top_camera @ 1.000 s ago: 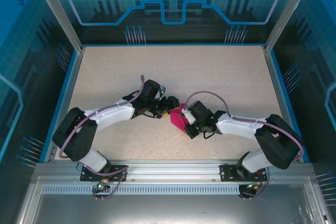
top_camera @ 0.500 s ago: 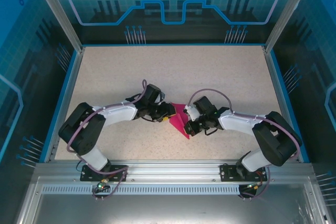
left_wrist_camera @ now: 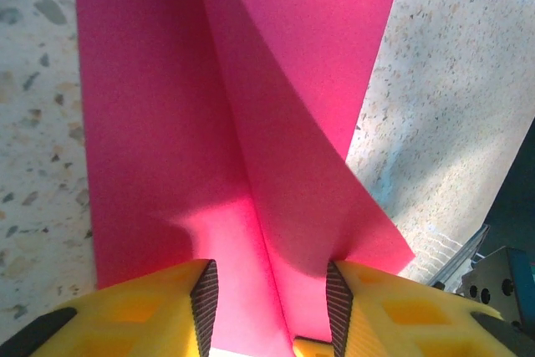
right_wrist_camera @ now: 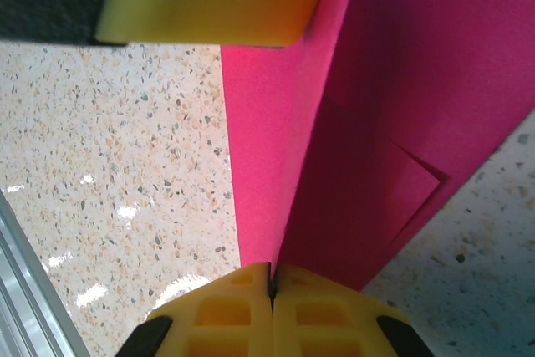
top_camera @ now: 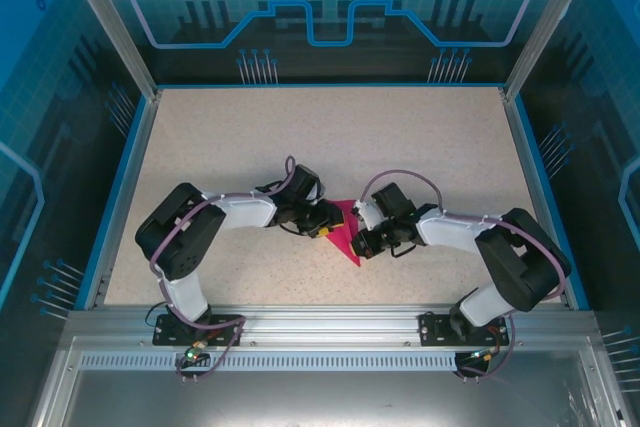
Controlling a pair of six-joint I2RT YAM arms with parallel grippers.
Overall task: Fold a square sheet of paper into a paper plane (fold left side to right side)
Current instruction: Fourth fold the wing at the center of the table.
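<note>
The square sheet of paper [top_camera: 346,231] is near the middle of the bench [top_camera: 420,147], caught between my two hands. It is thin, matte and magenta, no longer flat: one sharp crease runs straight away from my left hand [top_camera: 328,223], with one layer lying on the bench and the other rising as a slanted flap. From above it reads as a narrow wedge, its long axis running from far to near and its tip aimed at the near edge. My left hand is released, its yellow fingers [left_wrist_camera: 203,297] with dark ribbed pads standing apart on either side of the crease. My right hand [top_camera: 364,241] is clenched, grasping the sheet's edge in the seam of its yellow fingers [right_wrist_camera: 238,311]. The bench is beige, speckled like terrazzo.
</note>
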